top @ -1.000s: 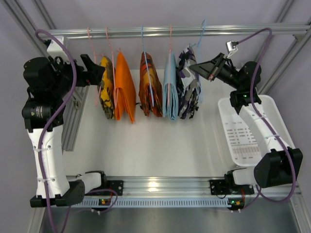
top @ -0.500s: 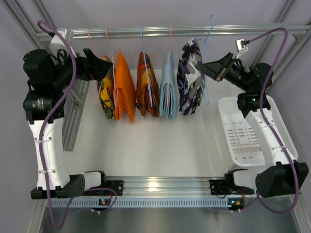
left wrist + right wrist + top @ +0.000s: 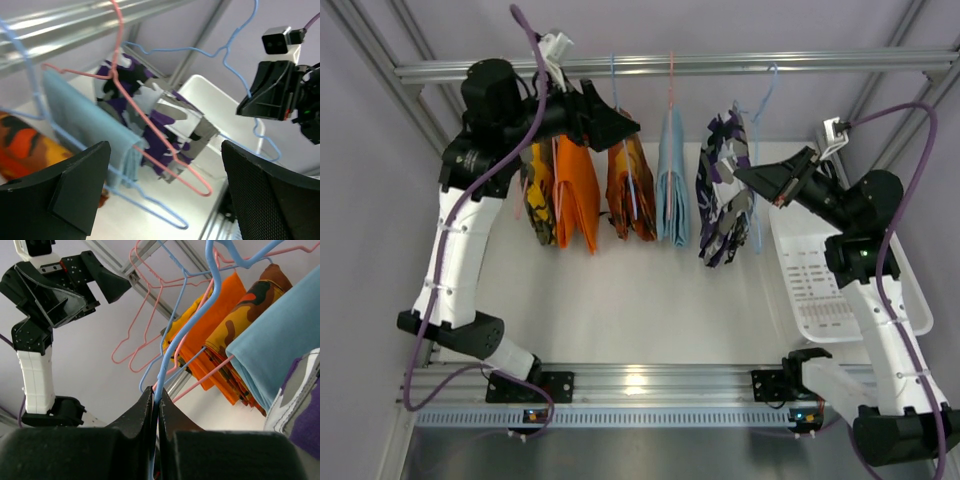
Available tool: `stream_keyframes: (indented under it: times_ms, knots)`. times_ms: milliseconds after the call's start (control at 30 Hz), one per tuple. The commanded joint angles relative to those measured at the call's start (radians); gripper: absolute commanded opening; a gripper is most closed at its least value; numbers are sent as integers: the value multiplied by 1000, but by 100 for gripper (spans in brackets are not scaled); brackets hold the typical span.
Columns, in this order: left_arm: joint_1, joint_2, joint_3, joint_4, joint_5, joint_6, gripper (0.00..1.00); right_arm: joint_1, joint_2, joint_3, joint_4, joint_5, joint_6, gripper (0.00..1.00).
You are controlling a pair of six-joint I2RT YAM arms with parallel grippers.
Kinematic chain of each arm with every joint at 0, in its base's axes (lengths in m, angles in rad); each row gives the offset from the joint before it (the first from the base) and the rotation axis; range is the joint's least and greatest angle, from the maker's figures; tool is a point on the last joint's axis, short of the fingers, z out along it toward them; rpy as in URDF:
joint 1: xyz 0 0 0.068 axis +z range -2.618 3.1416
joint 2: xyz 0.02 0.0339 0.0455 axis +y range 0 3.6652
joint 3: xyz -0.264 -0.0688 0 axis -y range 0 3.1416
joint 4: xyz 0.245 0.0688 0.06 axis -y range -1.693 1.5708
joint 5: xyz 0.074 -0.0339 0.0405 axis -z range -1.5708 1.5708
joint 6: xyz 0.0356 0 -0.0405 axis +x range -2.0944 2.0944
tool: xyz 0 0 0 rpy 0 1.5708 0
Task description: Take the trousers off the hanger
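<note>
**Half done at best: hanger in hand, trousers not yet off it**

Two hands are up near the far edge of the white tabletop point(image 3: 620, 300). Near the middle, the left hand point(image 3: 612, 122) hovers by the silver metal rail point(image 3: 820, 62) with its fingers spread wide and nothing between them; its wrist camera looks straight at the target.

Beside it hang the orange and orange-and-black folded garments, then the plain light-blue garment point(image 3: 672, 180) on a pink wire hanger.

Next comes the soft purple, white and grey camouflage-print trousers point(image 3: 722, 200), folded over the lower bar of the thin light-blue wire hanger point(image 3: 187, 330), above the far-right part of the tabletop. The right hand point(image 3: 750, 178) is pinched tight on that hanger's wire, just below the hook. The hook appears to sit clear of the rail, though the overhead view does not settle this.

Along the right edge lies a white perforated plastic basket point(image 3: 820, 290).

By my reading, the hanger is secured, but the removal itself remains: the left hand must grip the fabric and draw it off the bar.
</note>
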Motion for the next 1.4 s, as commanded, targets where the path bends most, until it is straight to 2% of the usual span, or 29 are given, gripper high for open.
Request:
stream_keyframes:
  times_ms: [0,200,267,367,533,767,1000,1367]
  knots:
    - [-81,43,16,117,29,-114,96,-10,-87,42,110,74,-141,0]
    - [-261,113,-12,328,20,-260,90,5,-127,7,56,95,-189,0]
    - [-293,134,-30,374,5,-305,88,10,-132,3,45,98,-197,0]
    - [-338,151,-102,506,-26,-490,82,31,-137,-7,60,121,-198,0]
    - [-411,205,-154,621,-51,-621,77,41,-134,-25,106,123,-165,0]
    - [-483,248,-196,628,-120,-735,73,65,-150,-7,99,126,-183,0]
    - [-499,248,-210,616,-176,-750,72,71,-180,-17,80,135,-175,0]
    - [-542,306,-124,675,-206,-791,64,107,-221,-97,28,172,-189,0]
